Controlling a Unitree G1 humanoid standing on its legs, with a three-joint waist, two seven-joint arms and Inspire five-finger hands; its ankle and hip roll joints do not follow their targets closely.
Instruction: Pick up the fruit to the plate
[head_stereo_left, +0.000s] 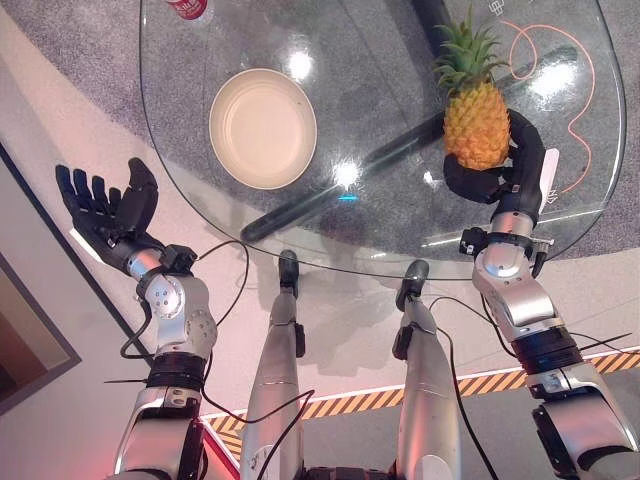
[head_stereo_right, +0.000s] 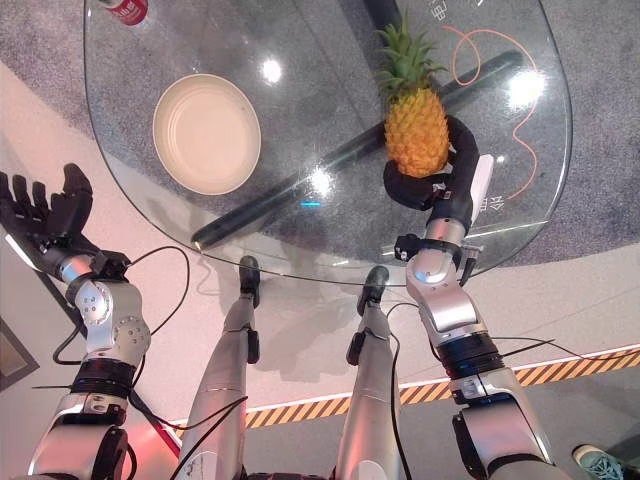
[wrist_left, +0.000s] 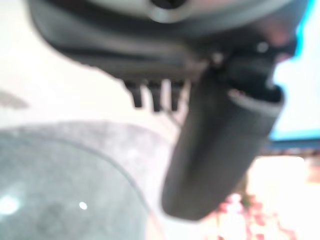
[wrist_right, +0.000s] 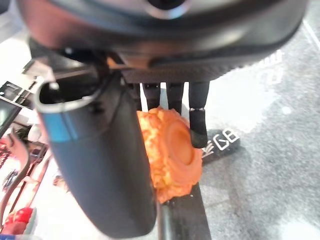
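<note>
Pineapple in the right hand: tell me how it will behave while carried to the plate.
The pineapple looks stiff and probably top-heavy, gripped low by the right hand. Its bumpy skin should resist slipping. Set upright on the plate, it may tip.

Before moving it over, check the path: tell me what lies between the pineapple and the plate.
Nothing visible does. The right hand grips the pineapple, and bare glass table lies between it and the plate. The can stands beyond the plate, off that path.
</note>
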